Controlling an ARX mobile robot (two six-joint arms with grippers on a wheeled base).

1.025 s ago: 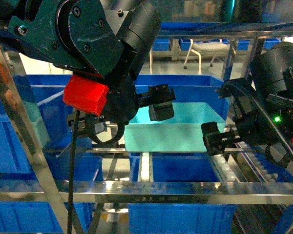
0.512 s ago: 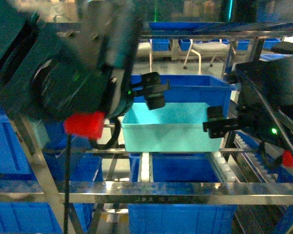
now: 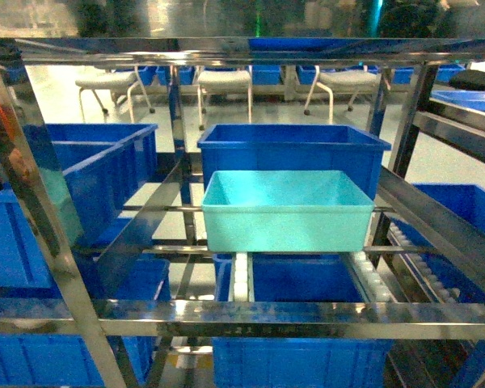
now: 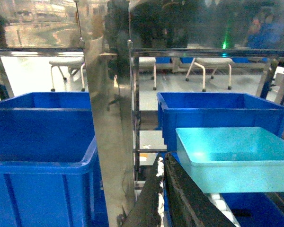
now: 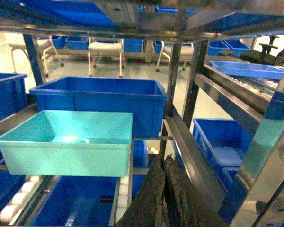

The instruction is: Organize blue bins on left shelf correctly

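The light turquoise bin (image 3: 284, 212) rests empty on the white roller tracks (image 3: 241, 275) of the steel left shelf (image 3: 242, 311), in the middle bay, just in front of a dark blue bin (image 3: 291, 149). Neither gripper shows in the head view. In the left wrist view my left gripper (image 4: 162, 159) is shut with nothing in it, pulled back to the left of the turquoise bin (image 4: 232, 156) and apart from it. My right gripper (image 5: 165, 159) is also shut and empty, back and to the right of the turquoise bin (image 5: 66, 142).
Dark blue ribbed bins stand at the left (image 3: 81, 162) and on the level below (image 3: 299, 356). A steel post (image 4: 109, 132) rises close to my left gripper. A sloping rail (image 5: 194, 156) runs beside my right gripper. White chairs (image 3: 226, 81) stand beyond the rack.
Both arms, which were at the turquoise bin's two sides, have drawn back out of the head view. The bin stays on the rollers, free of both grippers.
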